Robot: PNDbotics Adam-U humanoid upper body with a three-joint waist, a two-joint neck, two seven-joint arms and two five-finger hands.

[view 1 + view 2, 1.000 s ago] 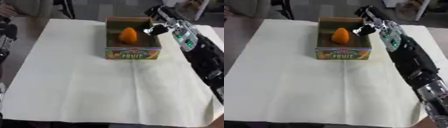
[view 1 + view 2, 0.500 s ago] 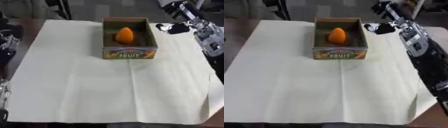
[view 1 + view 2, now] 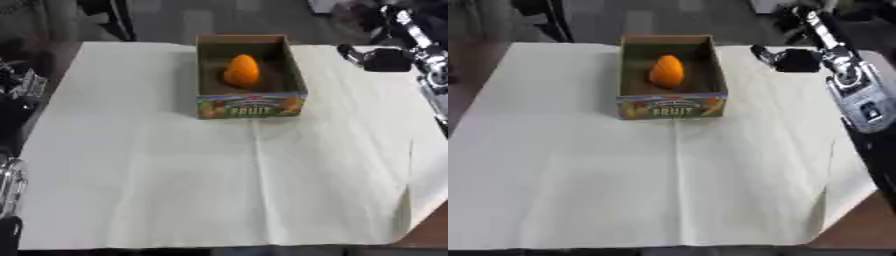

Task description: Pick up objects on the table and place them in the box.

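The right robot hand [image 3: 791, 59] hangs above the surface [image 3: 667, 190], to the right of the box [image 3: 671, 106] and clear of its wall. It carries nothing. Whether its fingers are curled or apart cannot be determined: the hand shows only as a dark mass. The forearm runs back from it toward the right edge of both views.

The orange object [image 3: 666, 71] lies inside the box, to the left of the right robot hand and below the rim. It rests on the box floor near the far half, leaning somewhat. Judged from this position, the placement of this object is complete; the hand stands outside the box because it has no item to deliver.

The box sits on the far part of a pale cloth [image 3: 579, 150] that covers the surface, its printed front panel turned toward the robot. This leaves the open top facing up for access from either side.

The left robot hand is not identifiable. Only dark arm parts [image 3: 17, 100] show at the left edge of the left eye view, well apart from the box.

No other loose object shows on the cloth. Judgement: if none remains out of view, the task is at or near its end.
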